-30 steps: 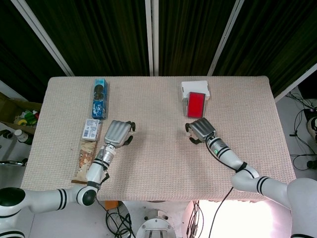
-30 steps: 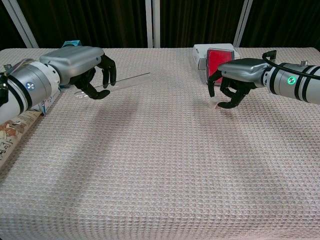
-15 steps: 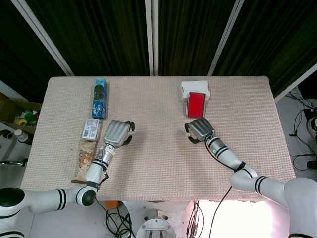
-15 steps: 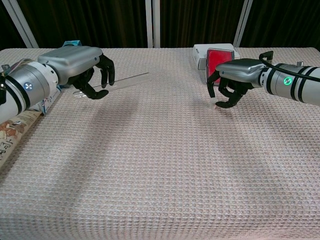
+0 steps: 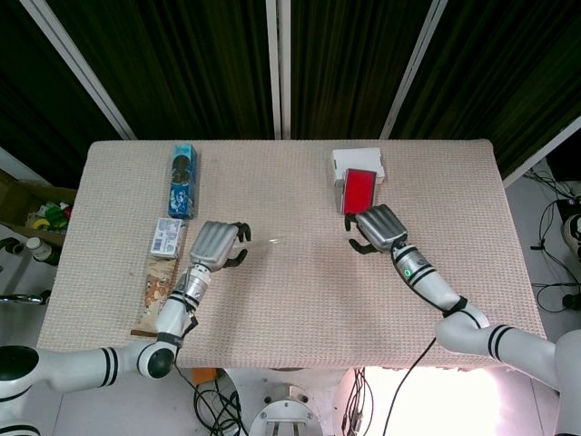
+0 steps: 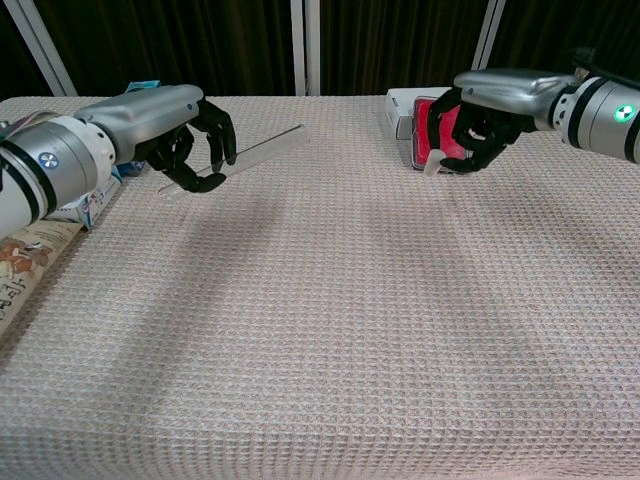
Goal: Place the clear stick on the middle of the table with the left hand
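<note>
Left robot hand (image 6: 185, 140) grips the clear stick (image 6: 262, 152) above the table's (image 6: 330, 330) left side, stick pointing toward centre, while the right robot hand (image 6: 480, 115), raised near the red box (image 5: 359, 188), pinches a small white object (image 6: 432, 166).

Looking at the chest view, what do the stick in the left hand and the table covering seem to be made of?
Clear stick: likely glossy transparent plastic or acrylic; the cloth shows through it. Table cover: matte beige woven fabric, with a waffle-like grid texture.
</note>
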